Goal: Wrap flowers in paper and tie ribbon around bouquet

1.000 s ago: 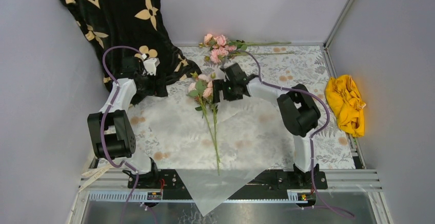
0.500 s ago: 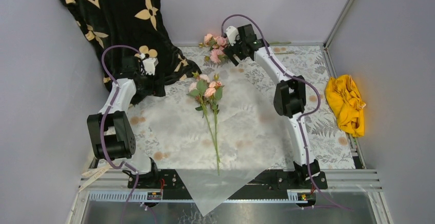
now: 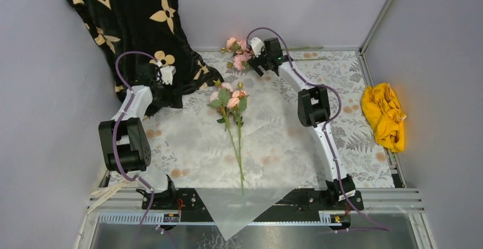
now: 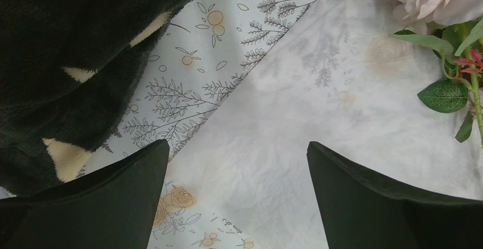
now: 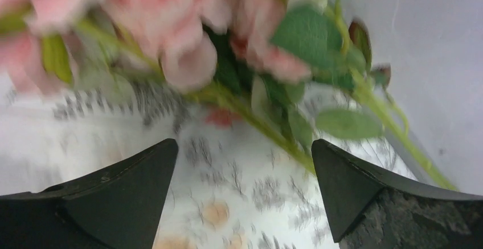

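Note:
One bunch of pink flowers lies on the translucent white paper, stems pointing toward the near edge. A second bunch of flowers lies at the back wall. My right gripper hovers open just beside it; in the right wrist view the blurred roses sit just beyond the open gripper, nothing between the fingers. My left gripper is open over the paper's left corner, empty. The ribbon hangs at the near left corner. No wrapped bouquet is in view.
A black cloth with cream flower shapes drapes from the back left, close to the left gripper. A yellow cloth lies at the right edge. The paper's near corner hangs over the arm bases' rail. A grey leaf-patterned tablecloth covers the table.
The right arm left the bunch on the paper and stretched out to the back bunch by the wall. The left arm has barely shifted.

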Motion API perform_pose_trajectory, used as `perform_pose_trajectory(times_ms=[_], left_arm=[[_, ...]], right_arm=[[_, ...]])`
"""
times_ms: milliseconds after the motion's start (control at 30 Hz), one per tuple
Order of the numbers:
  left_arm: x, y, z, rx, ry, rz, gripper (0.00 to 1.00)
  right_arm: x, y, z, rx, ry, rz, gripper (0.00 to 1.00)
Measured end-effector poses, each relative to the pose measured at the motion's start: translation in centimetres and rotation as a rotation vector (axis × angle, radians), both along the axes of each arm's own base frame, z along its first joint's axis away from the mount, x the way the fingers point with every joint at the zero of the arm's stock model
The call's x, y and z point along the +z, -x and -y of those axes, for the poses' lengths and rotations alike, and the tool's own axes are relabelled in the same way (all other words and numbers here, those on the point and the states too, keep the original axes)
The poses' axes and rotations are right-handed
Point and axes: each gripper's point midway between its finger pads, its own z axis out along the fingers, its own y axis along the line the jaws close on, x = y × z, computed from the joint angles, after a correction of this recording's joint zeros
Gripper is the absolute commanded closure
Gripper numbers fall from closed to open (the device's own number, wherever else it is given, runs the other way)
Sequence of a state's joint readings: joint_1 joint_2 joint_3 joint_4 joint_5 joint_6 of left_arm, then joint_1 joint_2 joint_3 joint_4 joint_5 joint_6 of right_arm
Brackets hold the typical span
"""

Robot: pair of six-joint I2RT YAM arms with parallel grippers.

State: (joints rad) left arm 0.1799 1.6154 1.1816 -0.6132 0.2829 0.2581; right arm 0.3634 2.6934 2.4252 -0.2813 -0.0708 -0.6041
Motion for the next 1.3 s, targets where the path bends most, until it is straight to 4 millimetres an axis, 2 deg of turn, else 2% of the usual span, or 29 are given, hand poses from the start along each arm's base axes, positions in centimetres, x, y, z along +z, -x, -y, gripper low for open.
perform_pose_trajectory(times_ms=[67, 233, 333, 367, 433, 500, 600, 700, 767, 833, 933, 1033, 1200, 1300], left_arm=[[-0.1, -0.1, 0.0, 0.001, -0.001, -0.004, 0.02], [-0.4, -0.3, -0.1, -0.001, -0.003, -0.011, 0.02], [-0.5, -0.3, -0.1, -0.001, -0.003, -0.013, 0.02], [-0.5, -0.3, -0.1, -0.001, -0.003, -0.013, 0.02], [-0.5, -0.3, -0.1, -0.001, -0.003, -0.013, 0.02], [-0.5, -0.3, -0.1, -0.001, -0.003, -0.013, 0.02], [-0.5, -0.3, -0.1, -0.001, -0.003, -0.013, 0.02], [-0.5, -0.3, -0.2, 0.001, -0.006, -0.012, 0.02], [-0.5, -0.3, -0.2, 0.002, -0.009, -0.012, 0.02], [-0.3, -0.3, -0.3, 0.003, -0.01, -0.009, 0.02], [-0.1, -0.3, -0.3, 0.003, -0.012, -0.003, 0.02], [0.1, -0.4, -0.3, 0.003, -0.013, 0.004, 0.02], [0.8, -0.3, -0.3, 0.003, -0.015, 0.023, 0.02], [1.4, -0.3, -0.2, 0.002, -0.017, 0.039, 0.02]], right_arm=[[-0.7, -0.5, -1.5, 0.015, -0.016, 0.029, 0.0], [-0.7, -1.0, -4.1, 0.045, -0.043, 0.092, 0.05], [-0.6, -1.6, -5.2, 0.06, -0.056, 0.138, 0.21], [-0.7, -1.8, -5.4, 0.066, -0.057, 0.154, 0.31], [-0.8, -2.3, -5.8, 0.079, -0.054, 0.184, 0.61], [-1.3, -2.5, -5.9, 0.088, -0.05, 0.197, 0.72], [-1.8, -2.5, -6.3, 0.102, -0.052, 0.21, 0.85], [-1.6, -2.2, -6.3, 0.121, -0.041, 0.23, 0.92], [-1.4, -1.2, -5.9, 0.125, -0.028, 0.219, 0.99], [-0.7, 0.1, -5.1, 0.116, -0.012, 0.203, 1.0], [1.5, 2.4, -3.7, 0.094, 0.01, 0.186, 1.0], [5.7, 4.2, -2.2, 0.059, 0.013, 0.223, 1.0], [15.7, 6.7, 0.7, -0.049, -0.029, 0.363, 1.0], [20.8, 8.3, 2.2, -0.123, -0.088, 0.429, 1.0]])
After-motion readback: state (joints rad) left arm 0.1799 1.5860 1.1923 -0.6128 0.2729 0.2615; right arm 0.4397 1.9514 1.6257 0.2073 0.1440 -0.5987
